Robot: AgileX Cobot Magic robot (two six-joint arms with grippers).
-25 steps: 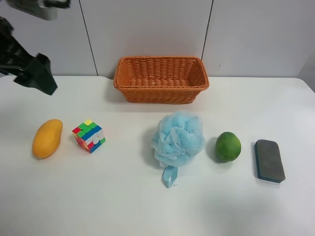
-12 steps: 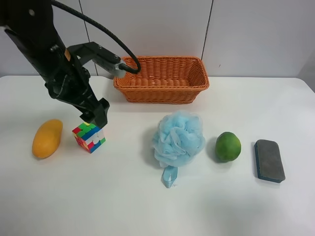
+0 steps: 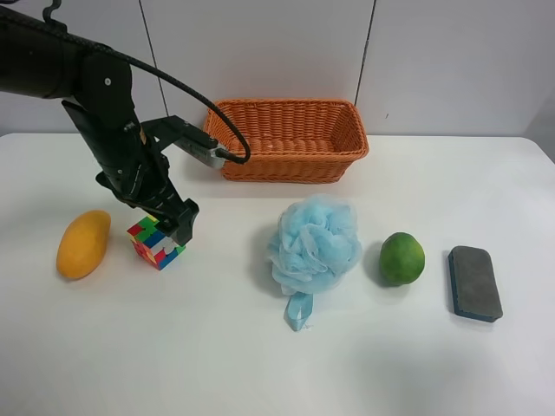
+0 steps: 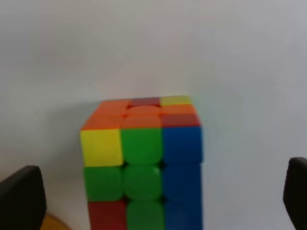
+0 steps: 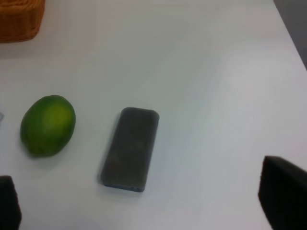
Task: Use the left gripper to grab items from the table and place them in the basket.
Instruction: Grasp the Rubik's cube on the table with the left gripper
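Note:
The multicoloured puzzle cube [image 3: 157, 245] sits on the white table [image 3: 173, 347], right of the yellow-orange mango [image 3: 83, 243]. My left gripper [image 3: 171, 223] is the arm at the exterior high view's left, and it hangs just over the cube. In the left wrist view the cube [image 4: 144, 163] lies between the open fingers [image 4: 21, 196], with gaps on both sides. The light blue bath puff [image 3: 314, 245], green fruit [image 3: 401, 258] and grey-and-blue sponge [image 3: 474, 282] lie to the right. The wicker basket [image 3: 284, 139] stands at the back. My right gripper [image 5: 146, 203] is open off to the side of the sponge [image 5: 130, 147] and fruit [image 5: 48, 125].
A black cable [image 3: 208, 104] loops from the left arm in front of the basket's left end. A grey panelled wall [image 3: 434, 61] stands behind the table. A corner of the basket [image 5: 19, 17] shows in the right wrist view. The right arm is out of the exterior high view.
The left arm swung in from the far left edge to the cube, then dropped lower over it. The items and basket have not moved.

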